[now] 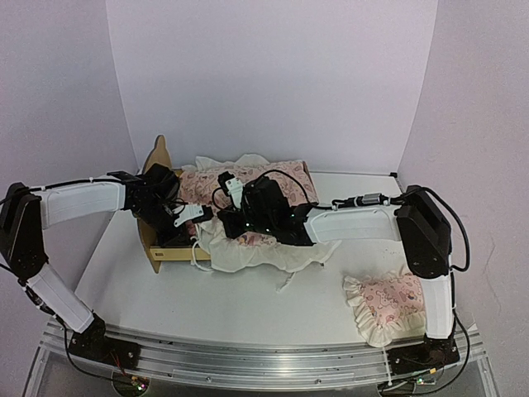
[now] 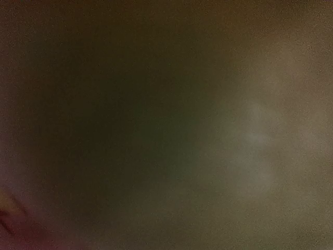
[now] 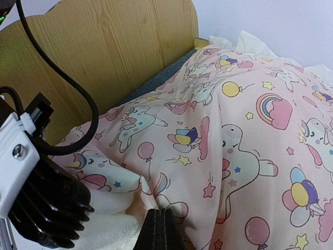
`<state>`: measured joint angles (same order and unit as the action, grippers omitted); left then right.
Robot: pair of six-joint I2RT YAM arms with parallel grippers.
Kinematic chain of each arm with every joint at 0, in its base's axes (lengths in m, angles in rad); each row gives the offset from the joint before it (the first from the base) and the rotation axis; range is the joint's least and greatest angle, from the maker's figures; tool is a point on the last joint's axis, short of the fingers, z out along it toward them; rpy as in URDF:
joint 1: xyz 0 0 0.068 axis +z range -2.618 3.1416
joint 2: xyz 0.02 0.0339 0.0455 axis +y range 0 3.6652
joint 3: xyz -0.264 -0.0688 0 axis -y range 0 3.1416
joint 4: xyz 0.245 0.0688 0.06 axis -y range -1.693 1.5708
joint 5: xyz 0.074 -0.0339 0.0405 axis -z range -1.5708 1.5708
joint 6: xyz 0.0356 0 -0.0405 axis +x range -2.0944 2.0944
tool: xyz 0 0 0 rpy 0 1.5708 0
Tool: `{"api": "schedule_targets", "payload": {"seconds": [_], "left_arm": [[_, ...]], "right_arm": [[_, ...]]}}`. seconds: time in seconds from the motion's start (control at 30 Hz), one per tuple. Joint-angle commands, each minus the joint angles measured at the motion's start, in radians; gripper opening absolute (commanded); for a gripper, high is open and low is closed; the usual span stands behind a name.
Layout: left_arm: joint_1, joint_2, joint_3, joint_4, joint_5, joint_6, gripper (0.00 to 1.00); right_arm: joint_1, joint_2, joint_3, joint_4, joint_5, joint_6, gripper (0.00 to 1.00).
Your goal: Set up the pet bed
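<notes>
On the pet bed (image 3: 104,57), the right end effector (image 3: 158,232) is pinched closed against the unicorn-print cushion (image 3: 234,130); I cannot tell how the left end effector (image 1: 192,213) stands, its view dark

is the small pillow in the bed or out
Out: the pillow lies on the table near the right arm's base, well apart from the pet bed.

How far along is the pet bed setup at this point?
Done: the cushion is draped over the pet bed. In hand: left gripper and shut right gripper are at its headboard end, ruffle spilling over the near rail. Remaining: seat it flat, add the pillow lying apart.
</notes>
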<state>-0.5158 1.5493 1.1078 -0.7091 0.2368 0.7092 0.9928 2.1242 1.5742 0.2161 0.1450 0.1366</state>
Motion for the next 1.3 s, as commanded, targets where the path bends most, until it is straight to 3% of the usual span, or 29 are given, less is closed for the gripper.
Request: {"api": "schedule_targets", "payload": {"seconds": [0.0,0.17,0.5,0.73,0.93,1.1,1.27], "left_arm": [[-0.001,-0.004,-0.003,-0.039,0.017,0.009,0.20],[-0.001,-0.082,0.014,-0.083,0.050,0.023,0.44],[0.009,-0.197,0.001,-0.204,0.099,0.098,0.63],[0.014,-0.264,0.008,-0.318,0.180,0.179,0.58],[0.015,-0.295,0.005,-0.379,0.185,0.243,0.47],[0.014,-0.291,0.025,-0.280,0.154,0.192,0.47],[0.012,-0.238,0.070,-0.166,0.116,0.110,0.54]], "right_arm": [[-0.005,-0.041,0.009,0.020,-0.023,0.019,0.00],[0.002,-0.029,0.019,0.018,-0.072,0.029,0.00],[0.028,0.002,0.058,-0.055,-0.165,0.029,0.16],[0.037,-0.019,0.123,-0.254,-0.201,-0.021,0.36],[0.038,-0.070,0.098,-0.296,-0.191,-0.017,0.41],[0.040,-0.129,0.056,-0.307,-0.201,-0.009,0.44],[0.040,-0.223,-0.028,-0.308,-0.176,0.022,0.46]]}}
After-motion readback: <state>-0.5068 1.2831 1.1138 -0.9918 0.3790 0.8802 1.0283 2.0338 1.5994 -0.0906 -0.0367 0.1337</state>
